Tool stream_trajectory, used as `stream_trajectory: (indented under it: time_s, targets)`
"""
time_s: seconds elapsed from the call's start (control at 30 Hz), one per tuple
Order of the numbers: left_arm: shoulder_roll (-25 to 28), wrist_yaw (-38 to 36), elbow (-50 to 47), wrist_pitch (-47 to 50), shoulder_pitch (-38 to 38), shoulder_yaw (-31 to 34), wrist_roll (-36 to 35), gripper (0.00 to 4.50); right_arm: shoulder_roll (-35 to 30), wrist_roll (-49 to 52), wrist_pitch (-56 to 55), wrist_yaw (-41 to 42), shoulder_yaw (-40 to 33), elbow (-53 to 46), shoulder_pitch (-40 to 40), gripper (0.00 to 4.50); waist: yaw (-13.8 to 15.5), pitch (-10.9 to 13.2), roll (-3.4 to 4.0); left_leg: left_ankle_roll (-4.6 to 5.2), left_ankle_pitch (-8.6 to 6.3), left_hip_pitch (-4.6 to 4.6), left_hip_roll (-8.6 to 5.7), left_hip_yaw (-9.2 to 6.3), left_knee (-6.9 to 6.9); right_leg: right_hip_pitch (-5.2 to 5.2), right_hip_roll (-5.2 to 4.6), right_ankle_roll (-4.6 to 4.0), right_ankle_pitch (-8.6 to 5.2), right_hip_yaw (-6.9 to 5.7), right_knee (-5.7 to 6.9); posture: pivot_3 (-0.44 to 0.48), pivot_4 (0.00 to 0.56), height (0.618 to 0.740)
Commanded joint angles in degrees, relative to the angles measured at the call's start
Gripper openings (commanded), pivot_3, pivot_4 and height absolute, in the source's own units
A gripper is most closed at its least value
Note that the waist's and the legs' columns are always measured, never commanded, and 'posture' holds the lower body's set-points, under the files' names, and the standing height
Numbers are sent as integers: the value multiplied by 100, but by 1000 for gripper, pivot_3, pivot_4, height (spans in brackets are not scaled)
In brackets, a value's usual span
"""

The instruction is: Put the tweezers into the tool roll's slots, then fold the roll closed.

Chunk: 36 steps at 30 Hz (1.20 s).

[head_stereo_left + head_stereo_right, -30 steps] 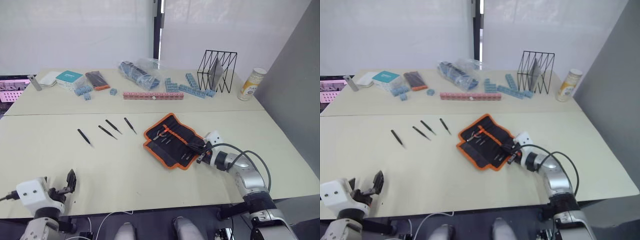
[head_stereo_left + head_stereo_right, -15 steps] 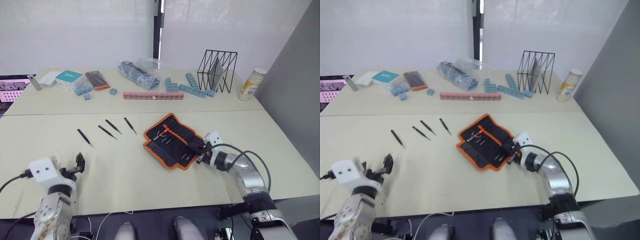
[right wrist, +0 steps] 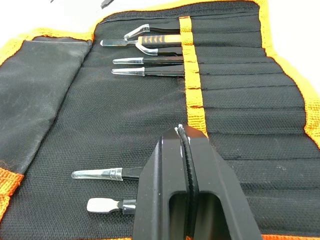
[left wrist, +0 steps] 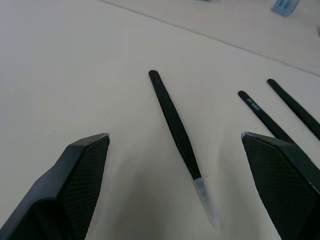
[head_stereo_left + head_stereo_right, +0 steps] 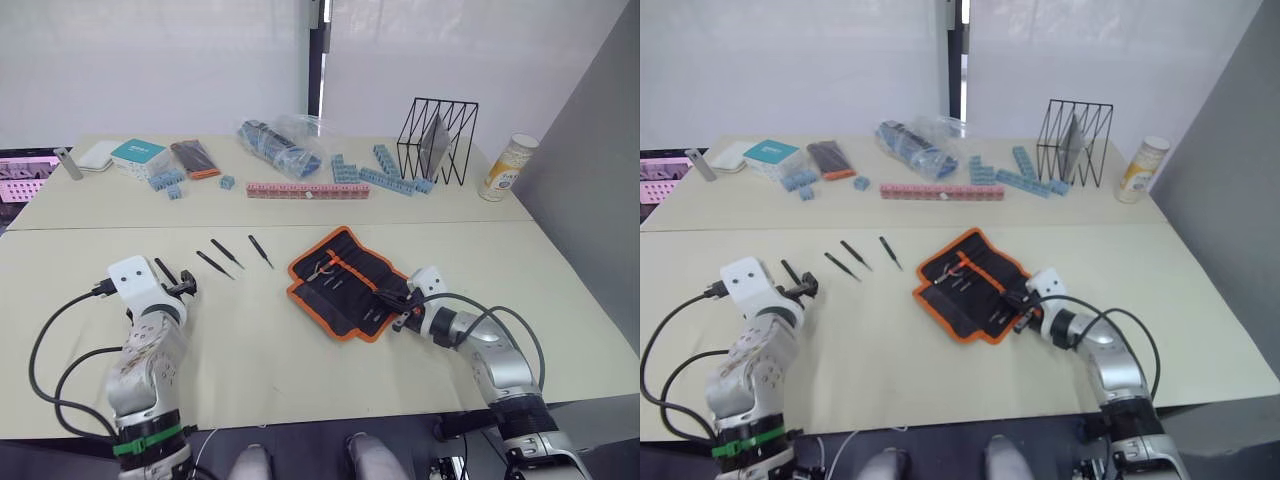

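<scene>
The tool roll (image 5: 345, 281) lies open on the table, black with orange trim, and several tools sit in its slots (image 3: 235, 95). My right gripper (image 5: 398, 305) hovers over the roll's near right edge, shut. To the left of the roll, several tweezers (image 5: 227, 252) lie loose on the table. My left gripper (image 5: 183, 288) is open at the leftmost tweezer (image 4: 175, 127), which lies between its fingers (image 4: 85, 165), untouched.
On the far table stand a black wire rack (image 5: 436, 140), a can (image 5: 505, 167), blue blocks (image 5: 380, 170), a pink strip (image 5: 307, 190), a plastic bag (image 5: 280, 145), a teal box (image 5: 140, 155) and a dark packet with an orange end (image 5: 195, 160).
My left arm has come up from the table's front edge and moved forward to the leftmost tweezer. The right gripper has stayed over the roll.
</scene>
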Motion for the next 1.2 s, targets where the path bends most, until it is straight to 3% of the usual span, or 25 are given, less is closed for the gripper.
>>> stream_trajectory:
  time_s: [0.03, 0.43, 0.63, 0.77, 0.9, 1.1, 1.2]
  targets:
    - [-176, 201, 258, 242, -232, -225, 138, 3941, -10, -178, 231, 3, 235, 23, 97, 0, 6, -3, 6, 0, 0, 3, -1, 0, 0, 4, -1, 4, 2, 0, 0, 0, 150, 737]
    - [-241, 275, 309, 609, -100, -350, 598, 105, -114, -333, 310, -26, 326, -178, 134, 0, 56, -13, 25, -1, 0, 5, -3, 1, 2, 4, -1, -10, -6, 3, -2, 0, 150, 737]
    - [-18, 124, 153, 348, 18, -145, 638, 20, -120, -325, 335, -52, 321, -189, 121, 0, 46, -23, 43, -2, -1, 8, -3, 3, -3, 5, -2, -17, -10, 4, -3, 0, 150, 737]
    - [275, -357, -89, -203, -36, -168, 498, 20, -125, -323, 355, -77, 312, -202, 127, 0, 41, -20, 37, -1, -1, 3, -2, 0, -8, -4, -1, -16, -9, 2, 0, 0, 150, 737]
    - [630, -1968, -753, -802, 247, -630, -180, 20, -135, -195, 384, -94, 198, -449, 187, 0, 53, -14, 27, -2, -1, -15, -2, 1, -5, -11, -1, -23, -13, 2, -7, 0, 150, 737]
    - [1355, -3665, -1089, -692, 339, -1430, -801, 20, -170, 178, 555, -118, -137, -1119, 232, 0, 129, -6, 34, -2, -1, -27, -4, 1, -5, -23, -4, -24, -12, 4, -6, 0, 150, 737]
    - [1835, -4441, -1120, -587, 167, -1989, -927, 20, -256, 261, 596, -111, -251, -1302, 162, 0, 140, 2, 48, -1, 0, -71, -4, 7, -4, -78, -4, -21, -9, 9, 6, 0, 150, 737]
